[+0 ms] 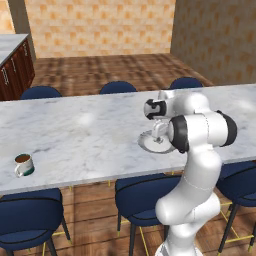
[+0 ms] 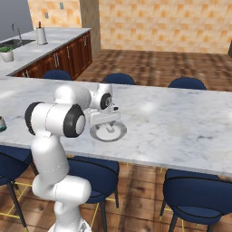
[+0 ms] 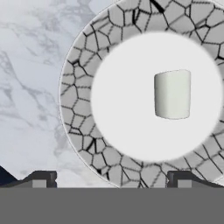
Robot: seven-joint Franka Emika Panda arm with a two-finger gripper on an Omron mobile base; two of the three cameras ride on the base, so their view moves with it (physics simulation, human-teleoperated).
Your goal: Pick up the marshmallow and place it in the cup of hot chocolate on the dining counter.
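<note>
The marshmallow, a small white block, rests on the white centre of a round plate with a cracked grey rim. My gripper hangs open just above that plate, its fingertips spread wide, with the marshmallow ahead of them and off toward one side. In the left base view the gripper points down over the plate on the dining counter. The cup of hot chocolate stands far to the left near the counter's front edge, brown liquid showing inside.
Dark blue chairs line both long sides of the dining counter. A second marble counter over dark wood cabinets holds a potted plant and a paper towel roll at the back left.
</note>
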